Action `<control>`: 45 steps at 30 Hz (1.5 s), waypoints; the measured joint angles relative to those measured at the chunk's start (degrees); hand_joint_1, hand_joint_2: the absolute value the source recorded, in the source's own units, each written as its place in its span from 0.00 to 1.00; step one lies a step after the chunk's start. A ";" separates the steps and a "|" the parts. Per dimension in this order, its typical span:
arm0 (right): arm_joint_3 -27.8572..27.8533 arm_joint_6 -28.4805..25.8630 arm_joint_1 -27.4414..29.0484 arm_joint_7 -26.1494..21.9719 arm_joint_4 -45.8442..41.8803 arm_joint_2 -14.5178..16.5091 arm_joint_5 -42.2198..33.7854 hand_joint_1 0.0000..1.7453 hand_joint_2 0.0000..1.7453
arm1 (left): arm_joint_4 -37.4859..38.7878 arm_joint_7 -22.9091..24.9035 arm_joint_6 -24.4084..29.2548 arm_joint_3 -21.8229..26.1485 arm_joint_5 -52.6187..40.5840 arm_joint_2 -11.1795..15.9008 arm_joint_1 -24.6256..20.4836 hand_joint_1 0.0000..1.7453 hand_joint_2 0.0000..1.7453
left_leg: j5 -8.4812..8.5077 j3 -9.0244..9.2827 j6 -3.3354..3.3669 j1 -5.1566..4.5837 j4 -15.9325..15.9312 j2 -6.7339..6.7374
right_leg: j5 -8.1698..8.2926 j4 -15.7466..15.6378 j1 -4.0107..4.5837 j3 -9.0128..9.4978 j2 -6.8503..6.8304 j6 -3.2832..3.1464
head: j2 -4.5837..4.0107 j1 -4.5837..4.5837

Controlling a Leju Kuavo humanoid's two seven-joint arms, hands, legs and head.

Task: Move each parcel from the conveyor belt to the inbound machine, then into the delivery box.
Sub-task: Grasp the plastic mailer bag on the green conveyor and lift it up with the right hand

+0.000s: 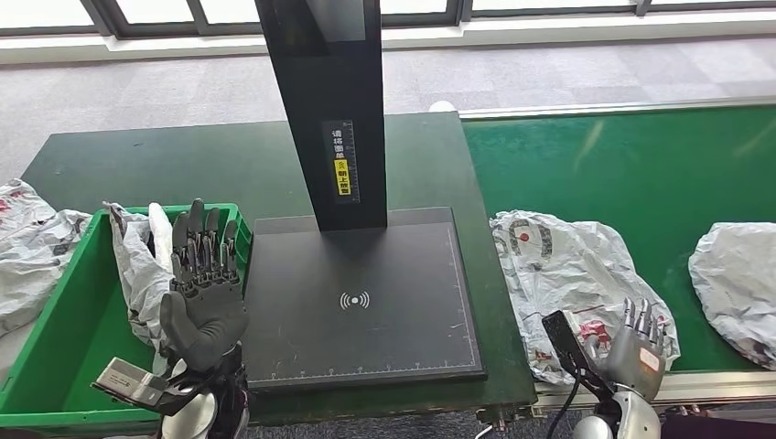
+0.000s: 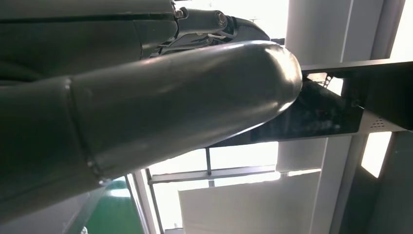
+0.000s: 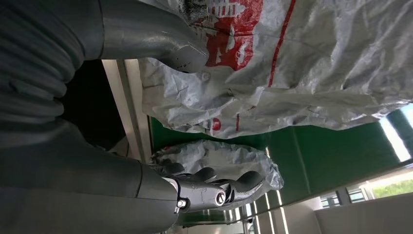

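Note:
A crumpled white parcel (image 1: 567, 274) with red print lies on the green conveyor belt (image 1: 641, 174), close to the black inbound machine (image 1: 361, 302). A second white parcel (image 1: 737, 279) lies further right on the belt. My right hand (image 1: 638, 347) hovers at the near edge of the first parcel (image 3: 292, 63), fingers apart, holding nothing. My left hand (image 1: 203, 283) stands raised with fingers spread over the right side of the green delivery box (image 1: 55, 320), empty. A white parcel (image 1: 137, 265) leans inside that box.
The machine's black post (image 1: 329, 110) rises from the back of its plate. More white bags (image 1: 27, 247) lie left of the box. The dark green table (image 1: 165, 165) extends behind the box. Grey floor and windows lie beyond.

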 joint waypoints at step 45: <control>-2.17 8.35 -14.29 3.46 33.15 -0.07 6.70 1.00 1.00 | 6.72 0.09 1.41 0.79 -1.90 -0.87 -3.06 0.00 0.00 | -0.04 0.52 0.04 0.04 0.04 0.13 | 0.00 -0.02 0.06 0.50 0.14 0.07 | 0.00 0.00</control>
